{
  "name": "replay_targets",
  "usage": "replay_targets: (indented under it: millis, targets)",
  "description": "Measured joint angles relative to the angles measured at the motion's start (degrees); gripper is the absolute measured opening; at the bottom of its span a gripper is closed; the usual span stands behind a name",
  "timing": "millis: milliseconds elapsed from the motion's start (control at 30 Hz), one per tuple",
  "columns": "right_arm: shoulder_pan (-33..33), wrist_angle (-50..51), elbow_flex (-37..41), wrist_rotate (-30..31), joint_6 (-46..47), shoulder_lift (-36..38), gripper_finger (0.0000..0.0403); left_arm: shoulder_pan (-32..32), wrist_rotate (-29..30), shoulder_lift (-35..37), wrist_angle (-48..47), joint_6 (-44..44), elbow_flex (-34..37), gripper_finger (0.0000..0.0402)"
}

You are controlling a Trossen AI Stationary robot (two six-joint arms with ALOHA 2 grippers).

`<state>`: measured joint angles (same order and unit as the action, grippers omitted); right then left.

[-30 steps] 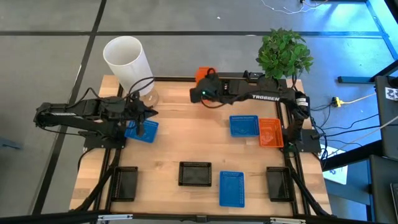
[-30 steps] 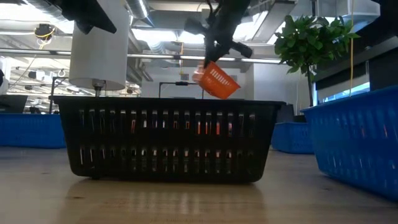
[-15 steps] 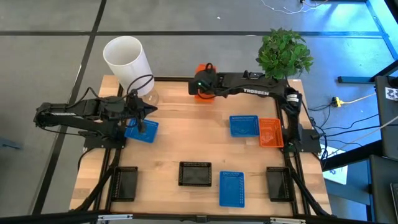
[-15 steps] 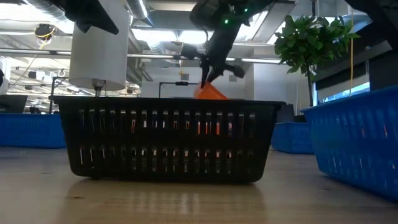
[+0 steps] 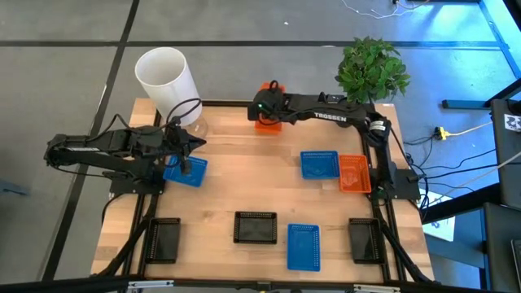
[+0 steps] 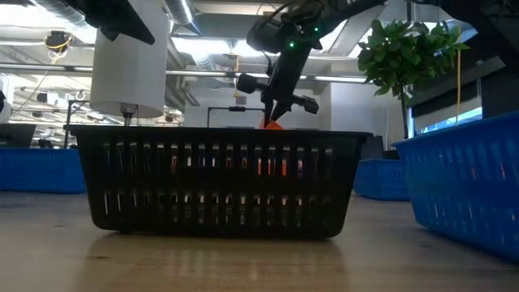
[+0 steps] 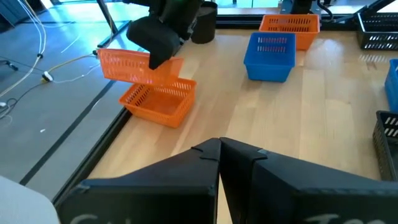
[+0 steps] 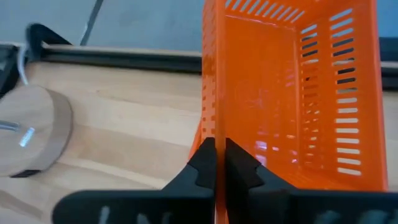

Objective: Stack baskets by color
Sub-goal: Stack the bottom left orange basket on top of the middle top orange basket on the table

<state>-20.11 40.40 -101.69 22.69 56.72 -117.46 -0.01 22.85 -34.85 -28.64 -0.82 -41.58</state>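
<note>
My right gripper (image 5: 264,112) reaches to the table's far edge, shut on an orange basket (image 7: 138,65). That basket hangs tilted just over a second orange basket (image 7: 158,103), which rests on its base at the far edge. In the low view a black basket (image 6: 223,182) hides almost all of the held basket (image 6: 274,125). Near the left edge, my left gripper (image 7: 219,149) is shut with nothing in it, above a blue basket (image 5: 189,172). My right gripper pinches one side wall of the orange basket at its rim (image 8: 209,127), one finger inside and one outside. The fingers slant down from the table's right toward its far edge. The basket hangs tilted below them; whether it touches the orange basket beneath I cannot tell.
A blue basket (image 5: 319,163) and an orange basket (image 5: 353,173) sit side by side at the right. Along the near edge lie black baskets (image 5: 165,238), (image 5: 256,227), (image 5: 364,239) and a blue one (image 5: 303,246). A white cylinder (image 5: 165,77) and a plant (image 5: 372,69) stand at the back.
My right gripper has moved toward the table's far edge and down with the orange basket. The basket has sunk from well above the black basket's rim in the low view to just behind it, over the second orange basket.
</note>
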Motion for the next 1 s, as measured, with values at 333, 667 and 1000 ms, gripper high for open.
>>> replay_targets:
  millis: [333,667,1000]
  targets:
    - [-0.07,-0.44,0.0,-2.17,0.57,-0.95,0.0004,0.0,0.04,0.0,0.04,1.46,0.0,0.0]
    - [-0.07,2.97,0.0,-4.71,1.51,-1.12,0.0004,0.0,0.2,0.0,0.04,1.57,0.0,0.0]
    - [-0.07,5.81,0.0,-4.8,1.43,-1.1,0.0006,-0.02,0.68,0.0,0.03,2.97,0.0,0.0]
